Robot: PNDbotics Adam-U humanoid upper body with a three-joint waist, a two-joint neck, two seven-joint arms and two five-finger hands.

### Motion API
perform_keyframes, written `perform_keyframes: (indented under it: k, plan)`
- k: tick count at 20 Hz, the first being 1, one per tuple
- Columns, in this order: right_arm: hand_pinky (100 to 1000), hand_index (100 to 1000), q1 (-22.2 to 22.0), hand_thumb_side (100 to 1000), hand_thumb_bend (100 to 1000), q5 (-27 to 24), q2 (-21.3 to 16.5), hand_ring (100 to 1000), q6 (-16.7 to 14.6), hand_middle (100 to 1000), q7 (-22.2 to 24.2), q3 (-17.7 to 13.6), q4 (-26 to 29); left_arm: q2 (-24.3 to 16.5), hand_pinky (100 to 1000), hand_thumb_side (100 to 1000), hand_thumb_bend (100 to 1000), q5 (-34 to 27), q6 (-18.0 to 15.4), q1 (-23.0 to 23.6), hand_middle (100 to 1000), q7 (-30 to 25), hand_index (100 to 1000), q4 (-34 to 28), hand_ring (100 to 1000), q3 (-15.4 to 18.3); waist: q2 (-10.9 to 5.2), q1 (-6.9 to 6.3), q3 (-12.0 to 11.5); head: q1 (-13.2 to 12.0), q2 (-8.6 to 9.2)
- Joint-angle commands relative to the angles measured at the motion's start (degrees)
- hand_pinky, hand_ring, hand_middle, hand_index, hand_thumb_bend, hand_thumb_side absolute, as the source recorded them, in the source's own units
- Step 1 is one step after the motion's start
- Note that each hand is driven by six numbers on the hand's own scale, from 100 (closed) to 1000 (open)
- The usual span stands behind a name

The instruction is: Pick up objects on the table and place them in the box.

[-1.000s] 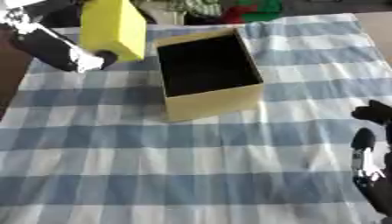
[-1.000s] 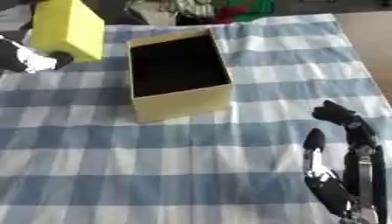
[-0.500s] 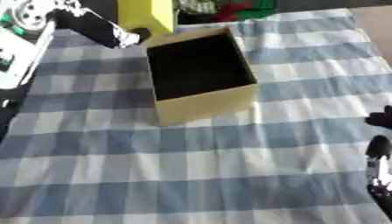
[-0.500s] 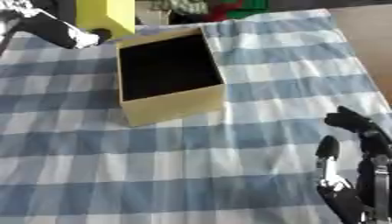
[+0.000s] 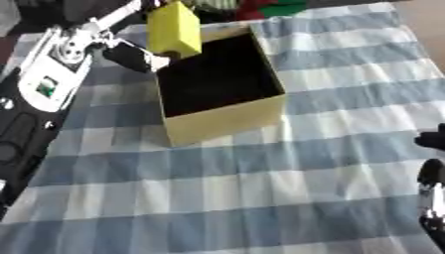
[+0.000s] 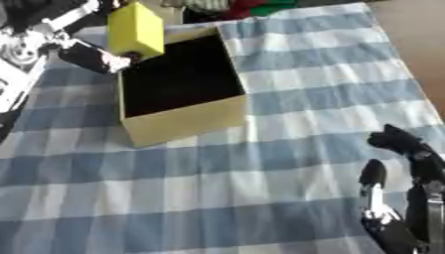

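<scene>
While my left hand (image 5: pixel 139 55) holds the yellow block (image 5: pixel 174 29) aloft, the block hangs over the far left corner of the box (image 5: pixel 222 111), its lower edge just above the box's rim. My left fingers are clamped on the block's lower left side; the block itself stands upright, slightly tilted. My left arm (image 5: pixel 48 84) comes in along the left edge of the table (image 5: pixel 260 198), silver and black, with a small green mark on its white casing.

Box: open-topped, pale yellow walls, dark inside. It sits on the far left part of the table, turned a little askew to the table's edges. I cannot make out whether anything lies within; the interior reads only as dark.

Table covering: blue-and-white checked cloth (image 6: pixel 287 129), lying flat with light creases, spread over the whole table.

My right hand (image 6: pixel 408 198) rests idle at the near right corner of the table, fingers up, apart and relaxed, holding nothing. It is well apart from the box.

Beyond the far edge of the table: a heap of red and green items (image 5: pixel 265 7), too blurred to tell further. They touch neither box nor block.
</scene>
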State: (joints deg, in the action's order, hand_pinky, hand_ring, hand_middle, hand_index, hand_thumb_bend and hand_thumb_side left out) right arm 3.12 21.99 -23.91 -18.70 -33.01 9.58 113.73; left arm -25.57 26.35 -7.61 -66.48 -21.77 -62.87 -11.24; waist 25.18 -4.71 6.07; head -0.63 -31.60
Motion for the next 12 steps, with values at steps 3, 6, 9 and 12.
perform_keyframes:
  k: [3, 6, 9, 12]
  plan:
    - [939, 849, 0.67, 625, 100, -0.64, -0.29, 698, 0.21, 674, 0.13, -0.10, 0.86, -0.38, 896, 342, 392, 2.40, -3.41, -0.70, 739, -1.48, 806, 1.69, 792, 1.15, -1.01, -0.02, 0.59, -0.38, 0.43]
    - [939, 849, 0.67, 627, 100, -0.71, -0.24, 698, 0.26, 673, 0.14, -0.13, 0.86, -0.60, 904, 470, 605, 6.44, -6.44, -0.65, 774, 0.20, 835, 1.59, 818, 1.41, -1.06, -0.20, 0.81, -0.28, 0.25]
    - [940, 849, 0.78, 628, 100, -0.82, -0.21, 697, 0.33, 673, 0.20, -0.07, 0.86, -0.39, 903, 485, 634, 8.79, -8.27, -0.69, 771, 3.77, 834, 1.69, 818, 1.95, -1.06, -0.47, 1.04, -0.28, 0.15]
    - [941, 850, 0.97, 633, 100, -1.00, -0.06, 696, 0.46, 672, 0.36, 0.04, 0.86, -0.18, 904, 488, 630, 9.33, -9.46, -0.73, 793, 6.33, 846, 2.19, 830, 2.17, -0.96, -0.86, 1.45, -0.56, 0.23]
